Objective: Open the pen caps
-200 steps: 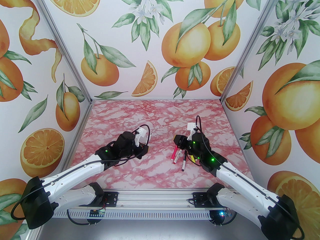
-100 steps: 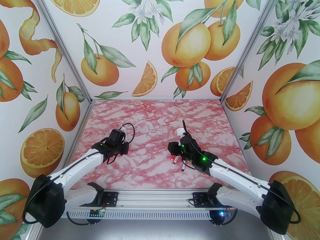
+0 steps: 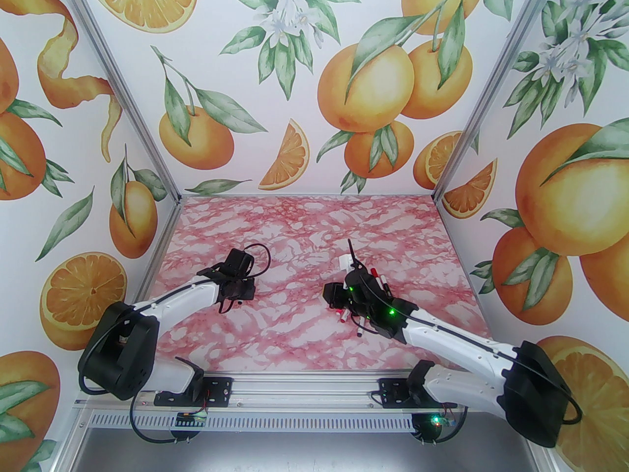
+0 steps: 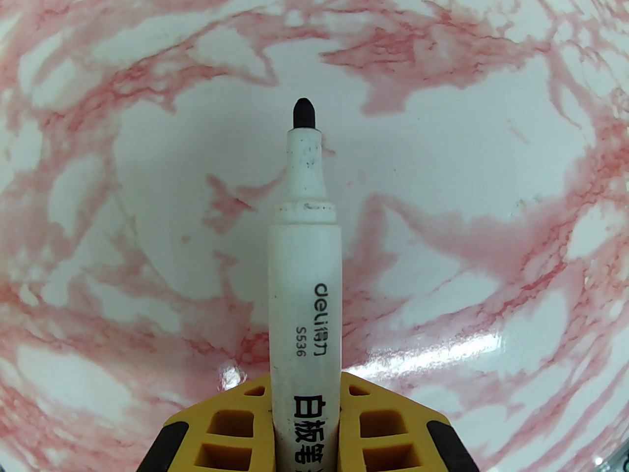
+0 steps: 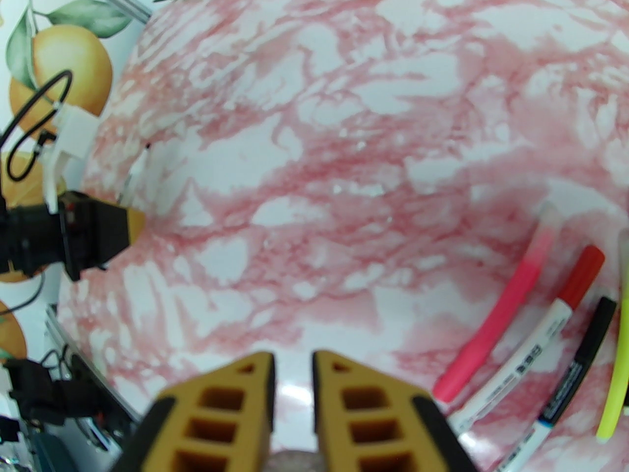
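We judged that one pen was finished and that the step in hand was the changeover to the next. The left gripper (image 4: 305,385) was clamped on the barrel of a white pen (image 4: 304,273). It held the pen over the table (image 4: 467,140), left of centre, with the writing end pointing toward the back of the table. That pen wore no cap. Its black felt tip (image 4: 303,113) stood bare beyond a narrow white neck smudged with ink, and black printing ran along the barrel. Where its cap lay we could not tell.

The right gripper (image 5: 294,357) hung low over the table, right of centre, its yellow fingers drawn close with only a narrow slot between them. Nothing showed at their tips, and we could not make out whether anything sat deeper in.

Just beside it lay the other pens, side by side and nearly touching. There was a pink pen (image 5: 496,308), a white one with a red cap (image 5: 585,273), another with a black cap (image 5: 603,315), and a yellow pen (image 5: 620,376) at the edge of view. The red and black caps sat on their barrels, so those two at least were left to open.

We reckoned the next move called for laying the open pen down apart from the cluster. One gripper would then hold a capped barrel while the other pinched the short cap and pulled straight along the pen. Because the pens were packed tightly, singling one out would need a narrow approach.
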### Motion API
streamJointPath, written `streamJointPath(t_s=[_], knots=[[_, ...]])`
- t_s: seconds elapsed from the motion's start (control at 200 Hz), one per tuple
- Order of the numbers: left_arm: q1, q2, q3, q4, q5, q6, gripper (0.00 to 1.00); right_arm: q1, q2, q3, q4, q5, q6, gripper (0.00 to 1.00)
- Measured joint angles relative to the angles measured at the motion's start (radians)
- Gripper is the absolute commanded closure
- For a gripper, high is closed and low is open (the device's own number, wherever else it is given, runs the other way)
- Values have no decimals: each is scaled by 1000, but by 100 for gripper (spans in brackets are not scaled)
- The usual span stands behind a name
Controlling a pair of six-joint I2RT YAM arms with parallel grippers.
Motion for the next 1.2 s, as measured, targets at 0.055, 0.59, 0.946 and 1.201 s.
streamJointPath(t_s=[0.055, 0.59, 0.946, 1.201], knots=[[2, 16, 6, 0, 4, -1, 98, 0, 6, 2, 0, 0, 0, 92], [11, 113, 68, -40, -2, -1, 91, 0, 15, 2, 22, -10, 0, 91], [16, 158, 85, -59, 1, -18, 73, 0, 54, 23, 7, -15, -7, 92], [16, 165, 101, -78, 6, -27, 64, 0, 81, 64, -12, -15, -8, 92]])
